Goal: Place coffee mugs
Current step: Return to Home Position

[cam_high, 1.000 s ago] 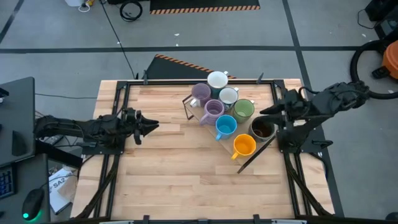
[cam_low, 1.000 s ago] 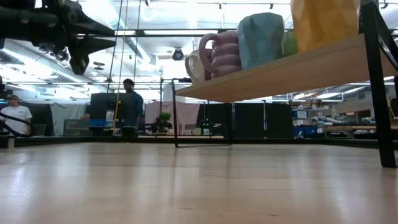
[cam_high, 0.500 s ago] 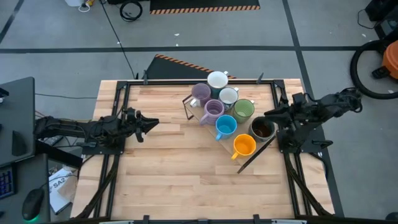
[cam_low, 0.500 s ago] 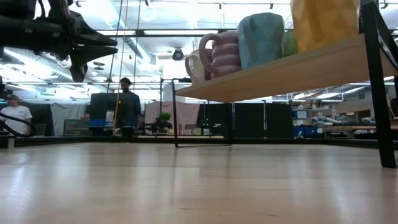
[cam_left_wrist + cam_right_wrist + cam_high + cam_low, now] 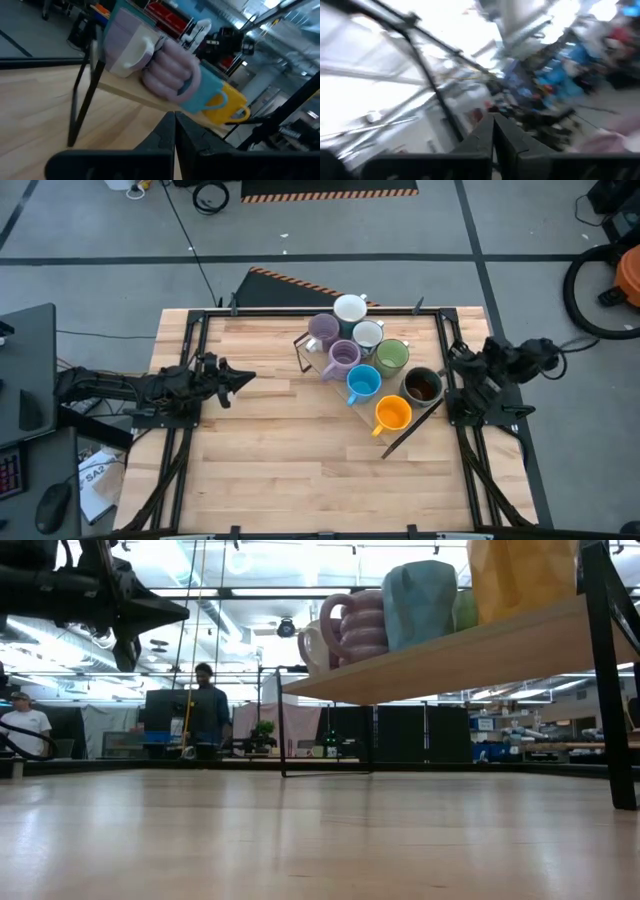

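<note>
Several coffee mugs stand upright, close together, on a raised wooden shelf (image 5: 450, 655) with a black frame at the table's right centre. Among them are a white mug (image 5: 350, 309), a lavender mug (image 5: 343, 357), a green mug (image 5: 391, 356), a blue mug (image 5: 363, 382), a dark brown mug (image 5: 422, 387) and an orange mug (image 5: 392, 415). My left gripper (image 5: 240, 380) hovers shut at the table's left side, pointing level at the shelf, well short of it. My right gripper (image 5: 457, 356) is shut and drawn back at the right edge, beside the dark brown mug, holding nothing.
The near half of the wooden table (image 5: 300, 470) lies bare in front of the shelf. Black frame rails (image 5: 190, 350) run along the table's left and right sides. Beyond the table, people (image 5: 205, 705) stand in the room.
My left gripper has shut its fingers while staying in place. My right arm has folded back from the dark brown mug toward the table's right edge and sunk, its gripper tipping upward. The mugs have not moved.
</note>
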`<state>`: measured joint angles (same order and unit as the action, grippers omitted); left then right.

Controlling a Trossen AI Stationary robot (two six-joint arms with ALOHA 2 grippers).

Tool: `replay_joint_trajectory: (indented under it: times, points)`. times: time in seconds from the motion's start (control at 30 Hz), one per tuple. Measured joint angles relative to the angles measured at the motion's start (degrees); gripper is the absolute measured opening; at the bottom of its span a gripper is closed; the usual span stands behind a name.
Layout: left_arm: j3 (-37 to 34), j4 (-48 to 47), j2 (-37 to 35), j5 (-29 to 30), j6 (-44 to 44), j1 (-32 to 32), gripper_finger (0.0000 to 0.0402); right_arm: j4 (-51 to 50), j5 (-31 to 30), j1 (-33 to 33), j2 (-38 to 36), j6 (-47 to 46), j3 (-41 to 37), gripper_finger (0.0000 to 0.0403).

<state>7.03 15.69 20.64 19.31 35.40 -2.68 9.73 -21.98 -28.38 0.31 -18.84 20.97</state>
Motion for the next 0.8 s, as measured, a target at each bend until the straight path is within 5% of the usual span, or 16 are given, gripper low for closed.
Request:
replay_joint_trajectory:
  times: [0.5,0.8]
  points:
    - [0.0,-4.4,-0.1,-3.5,1.0,-0.5,0.0019,21.1,14.1,0.0,-0.1,-0.3,-12.4,0.0022]
    - [0.0,-11.0,-0.1,-1.4,0.9,-0.4,0.0022,34.8,31.3,0.0,-0.1,-3.4,-16.2,0.0012]
